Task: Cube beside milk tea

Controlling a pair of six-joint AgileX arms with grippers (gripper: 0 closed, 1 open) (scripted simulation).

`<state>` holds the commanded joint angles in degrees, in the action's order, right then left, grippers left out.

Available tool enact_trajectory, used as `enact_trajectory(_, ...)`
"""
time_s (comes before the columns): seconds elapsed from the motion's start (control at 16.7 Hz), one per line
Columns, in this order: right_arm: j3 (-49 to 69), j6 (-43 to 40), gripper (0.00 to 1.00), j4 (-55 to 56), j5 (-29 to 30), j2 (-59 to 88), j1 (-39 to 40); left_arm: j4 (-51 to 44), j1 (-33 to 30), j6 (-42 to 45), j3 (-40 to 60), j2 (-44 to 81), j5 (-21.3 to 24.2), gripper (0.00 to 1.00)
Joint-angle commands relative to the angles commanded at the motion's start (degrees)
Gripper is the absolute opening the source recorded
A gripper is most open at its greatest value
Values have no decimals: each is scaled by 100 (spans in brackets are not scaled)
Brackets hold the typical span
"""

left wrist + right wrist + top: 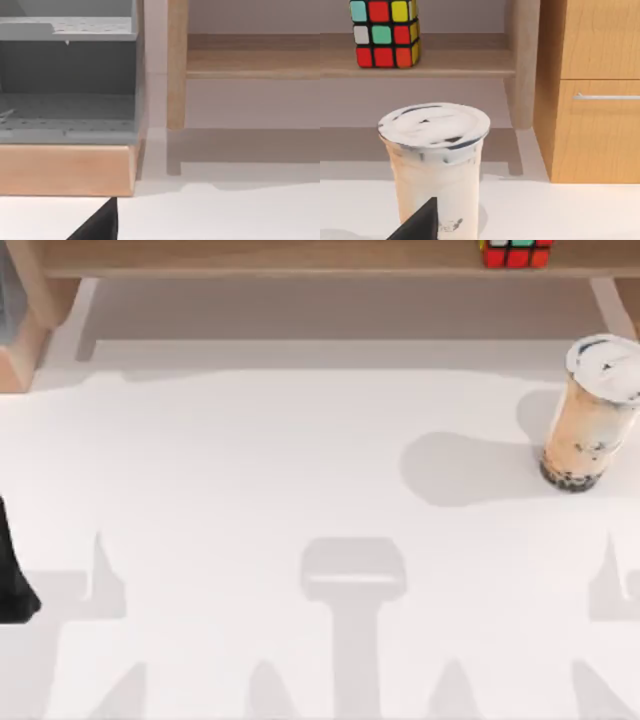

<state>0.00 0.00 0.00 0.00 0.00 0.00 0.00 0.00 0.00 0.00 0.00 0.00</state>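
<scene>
The puzzle cube (516, 253) is sitting on the wooden shelf (300, 260), well apart from the milk tea cup (590, 415) standing on the white table (250, 490); both pincers' states I cannot tell.

I see a white counter (250, 490) crossed by soft shadows. A wooden shelf (300, 258) runs along its far edge, a wooden drawer cabinet (590, 90) with a metal handle (607, 96) beside it.

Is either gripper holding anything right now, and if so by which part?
Nothing is held. The cube sits on the shelf, and the milk tea stands alone on the table.
</scene>
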Motion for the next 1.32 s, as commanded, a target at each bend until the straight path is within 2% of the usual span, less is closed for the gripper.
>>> enact_trajectory(0.3, 264, 19, 100, 284, 84, 358, 91, 0, 0, 0, 0, 0, 0, 100)
enact_trajectory(0.54, 1085, 52, 100, 1166, 403, 1692, 386, 0, 0, 0, 0, 0, 0, 100)
enact_trajectory(1.32, 4384, 40, 100, 4764, 1889, 9380, 1747, 0, 0, 0, 0, 0, 0, 100)
